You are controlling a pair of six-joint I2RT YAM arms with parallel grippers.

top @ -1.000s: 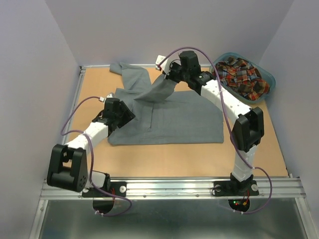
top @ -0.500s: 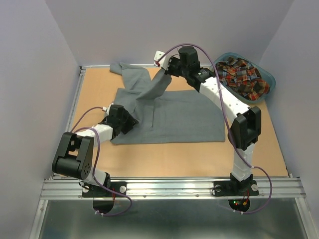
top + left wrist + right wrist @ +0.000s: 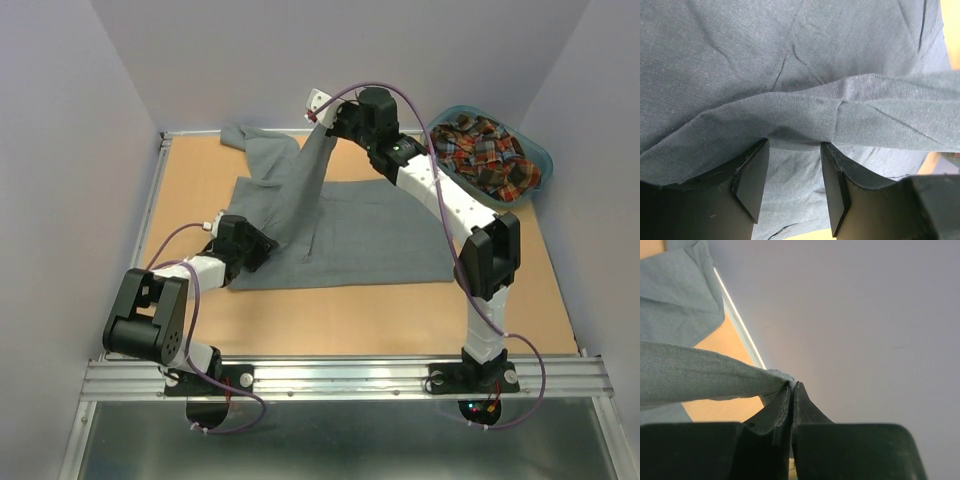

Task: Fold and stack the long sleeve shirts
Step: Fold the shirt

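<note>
Right jaws clenched on the sleeve [image 3: 305, 175] of the grey shirt [image 3: 370, 235]: lay it across taut. Your left jaws are released (tips at the cloth), so pin the crease first.

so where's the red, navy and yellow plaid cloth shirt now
In the top view the plaid shirt lies bunched inside the teal plastic oval basket at the far right corner of the table, right of the grey shirt.

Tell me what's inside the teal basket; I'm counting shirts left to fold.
A crumpled red, navy and yellow plaid shirt fills the teal basket. Anything beneath it is covered from view.
</note>
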